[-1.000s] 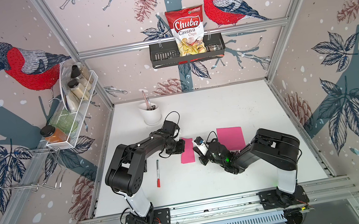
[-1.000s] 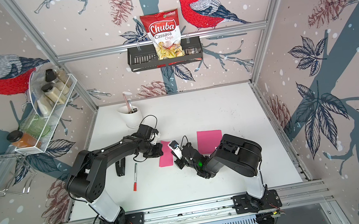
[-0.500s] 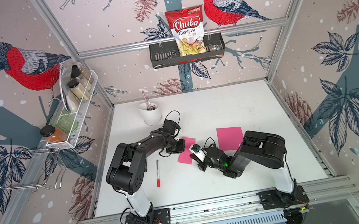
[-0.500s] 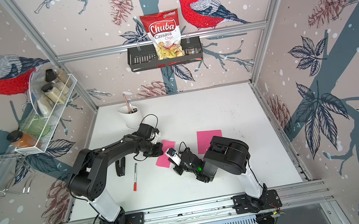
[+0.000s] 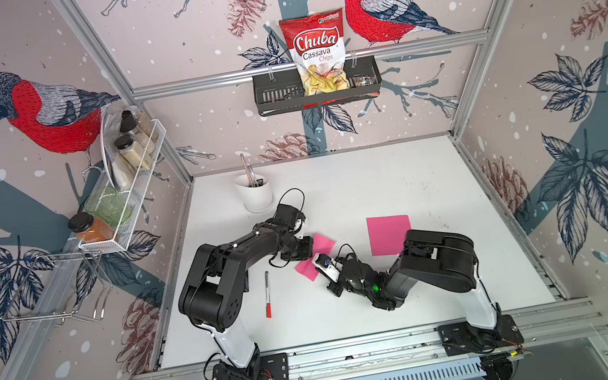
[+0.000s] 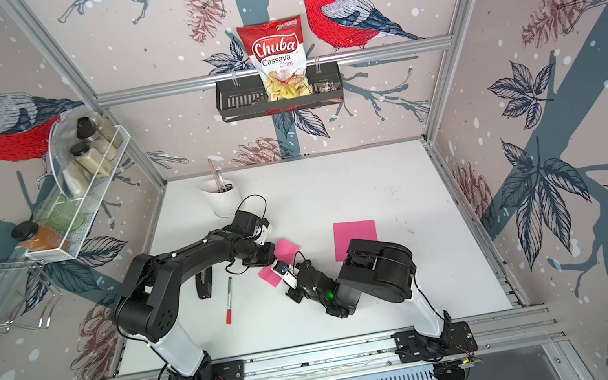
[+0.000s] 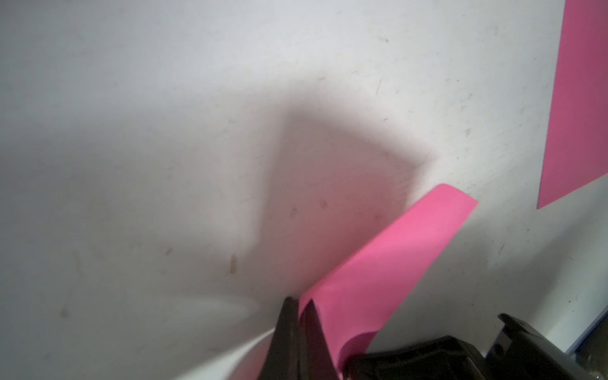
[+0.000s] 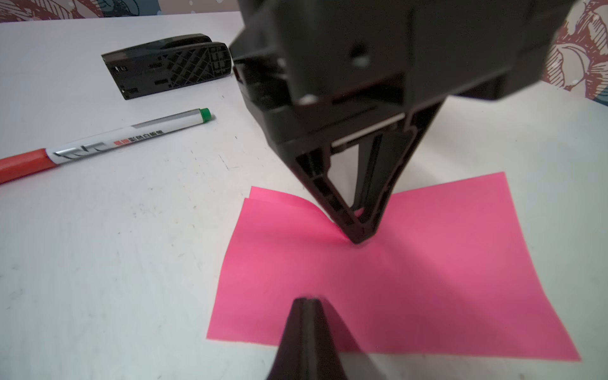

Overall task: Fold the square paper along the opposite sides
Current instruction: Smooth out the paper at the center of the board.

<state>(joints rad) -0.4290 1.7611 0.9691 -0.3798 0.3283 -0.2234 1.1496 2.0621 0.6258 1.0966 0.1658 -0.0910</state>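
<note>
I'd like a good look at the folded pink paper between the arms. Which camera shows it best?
The right wrist view: the paper is nearly whole, both layers visible at one corner. The left wrist view shows only a curled strip; both top views show it small and partly covered.

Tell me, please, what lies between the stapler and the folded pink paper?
A pen lies between stapler and paper, shown in a top view.

One folded pink paper square [image 5: 323, 243] and one flat pink paper square [image 5: 387, 232] are lying on the white counter [image 5: 395, 176], making two sheets. One red-capped silver marker pen [image 5: 267, 294], one black plastic stapler [image 6: 204, 283] and one white cup [image 5: 256, 200] are resting alongside.
</note>
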